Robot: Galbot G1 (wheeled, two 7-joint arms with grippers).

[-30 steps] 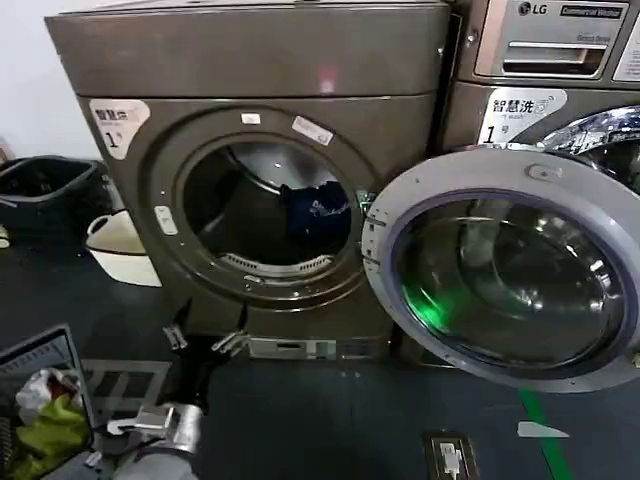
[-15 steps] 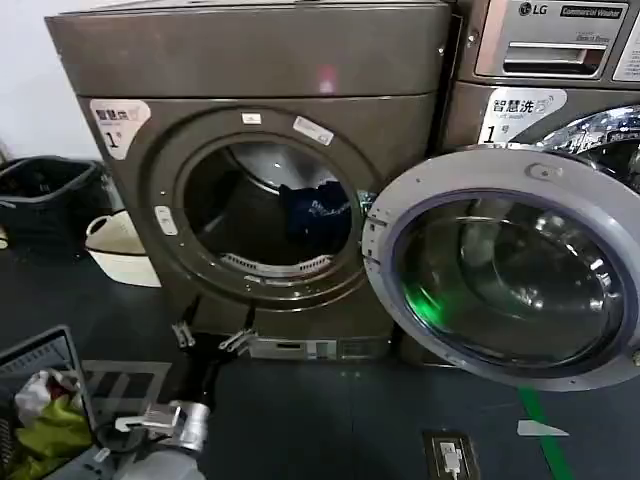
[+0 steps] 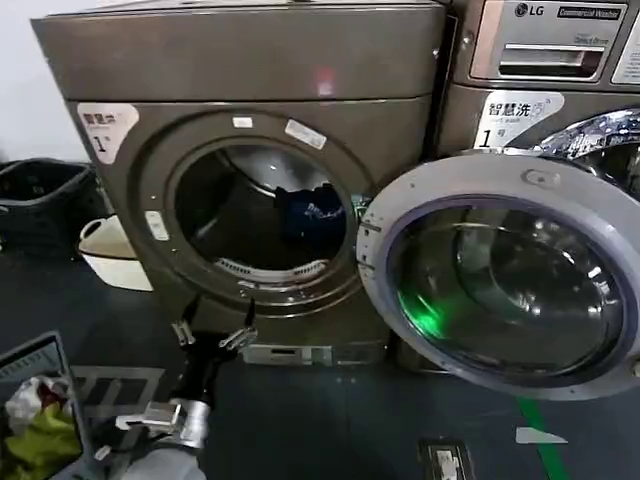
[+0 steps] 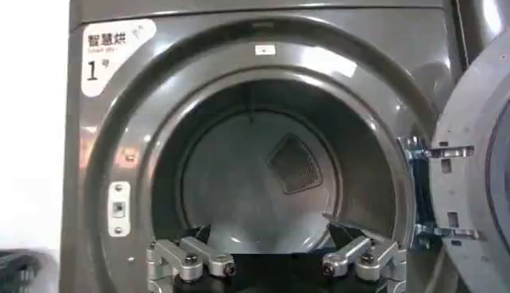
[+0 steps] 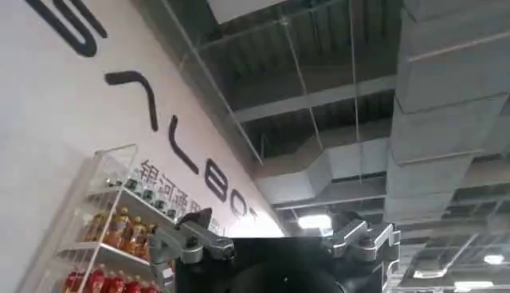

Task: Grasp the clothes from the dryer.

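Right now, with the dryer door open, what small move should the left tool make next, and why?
Probably lift and advance toward the drum opening. The left tool is open and low, below the rim of the dryer, while the clothes lie inside the drum, up and to the right. The door is swung clear.

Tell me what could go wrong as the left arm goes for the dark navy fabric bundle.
1. The left gripper, open, sits below the bronze-grey dryer's porthole rim; going straight forward could hit the front panel.
2. The dark navy clothes bundle lies at the drum's right side, close to the open round door and its hinge, so the arm could brush them.
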